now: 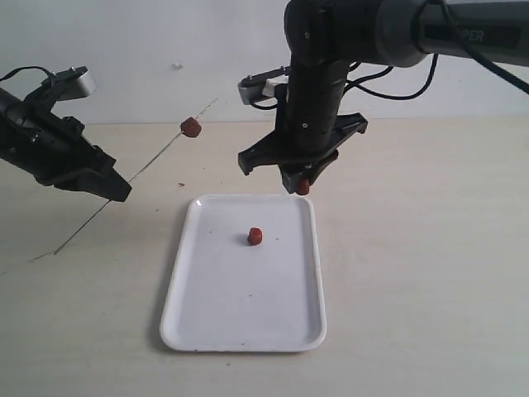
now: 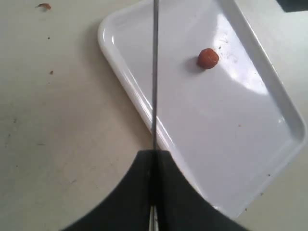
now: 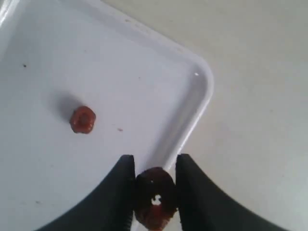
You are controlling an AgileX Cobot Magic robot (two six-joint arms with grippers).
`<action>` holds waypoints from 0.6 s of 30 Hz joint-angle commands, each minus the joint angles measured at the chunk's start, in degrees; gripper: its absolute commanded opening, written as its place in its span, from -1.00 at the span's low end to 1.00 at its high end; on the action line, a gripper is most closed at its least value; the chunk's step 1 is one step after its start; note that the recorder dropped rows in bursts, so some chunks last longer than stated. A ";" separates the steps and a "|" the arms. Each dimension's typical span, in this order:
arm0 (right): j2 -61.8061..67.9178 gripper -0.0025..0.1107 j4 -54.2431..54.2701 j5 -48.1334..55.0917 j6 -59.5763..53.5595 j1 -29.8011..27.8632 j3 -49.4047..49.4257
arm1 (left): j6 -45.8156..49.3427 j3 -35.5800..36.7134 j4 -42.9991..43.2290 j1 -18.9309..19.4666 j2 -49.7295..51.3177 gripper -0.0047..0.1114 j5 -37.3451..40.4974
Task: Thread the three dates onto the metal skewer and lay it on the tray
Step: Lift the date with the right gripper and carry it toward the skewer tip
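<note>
My left gripper is shut on the thin metal skewer, which slants up to the right. One date is threaded near the skewer's upper end. In the left wrist view the skewer runs out from between the closed jaws of that gripper over the white tray. A second date lies loose on the tray. My right gripper hangs above the tray's far right corner, shut on a third date. The loose date shows there too.
The tray's rim and rounded corner lie under the right gripper. Small crumbs dot the beige table by the tray's far left corner. A white wall rises behind the table.
</note>
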 commanded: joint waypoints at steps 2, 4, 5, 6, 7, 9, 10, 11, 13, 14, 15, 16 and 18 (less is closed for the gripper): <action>-1.48 -0.44 -3.64 7.22 0.94 -0.06 -0.21 | 0.35 -0.15 -0.61 0.15 0.00 -0.92 0.52; -1.48 -0.44 -3.64 7.22 1.60 -0.06 -0.21 | 0.35 -0.15 -0.61 0.15 0.00 -0.92 0.66; -1.48 -0.44 -3.64 7.22 2.49 -0.06 -0.21 | 0.35 -0.15 -0.61 0.15 0.00 -0.92 0.95; -1.48 -0.44 -3.44 7.22 3.57 -0.06 -0.21 | 0.35 -0.15 -0.61 0.15 0.00 -0.92 1.23; -1.48 -0.44 -3.39 7.22 3.10 -0.06 -0.21 | 0.35 -0.15 -0.61 0.15 0.00 -0.92 1.23; -1.48 -0.44 -3.14 7.22 1.76 -0.06 -0.21 | 0.35 -0.15 -0.61 0.15 0.00 -0.92 1.32; -1.62 -0.44 -3.14 7.22 1.47 -0.06 -0.21 | 0.35 -0.15 -0.61 0.15 0.00 -0.92 1.32; -2.03 -0.44 -3.14 7.22 1.23 -0.06 0.04 | 0.35 -0.15 -0.61 0.15 0.00 -0.92 1.32; -3.38 -0.44 -3.14 7.22 1.23 -0.06 1.30 | 0.35 -0.15 -0.61 0.15 0.00 -0.92 1.32; -4.51 -0.44 -3.34 7.22 1.23 -0.22 2.32 | 0.35 -0.15 -0.61 0.15 0.00 -0.92 1.32; -5.66 -0.44 -3.34 6.93 1.23 -0.62 3.54 | 0.35 -0.15 -0.61 0.15 0.00 -0.92 1.32; -6.66 -0.44 -2.98 6.15 1.23 -1.15 4.75 | 0.35 -0.15 -0.61 0.15 0.00 -0.92 1.31; -9.28 -0.44 -1.81 5.26 0.78 -2.75 7.35 | 0.62 -0.15 -0.61 0.15 0.00 -0.92 1.44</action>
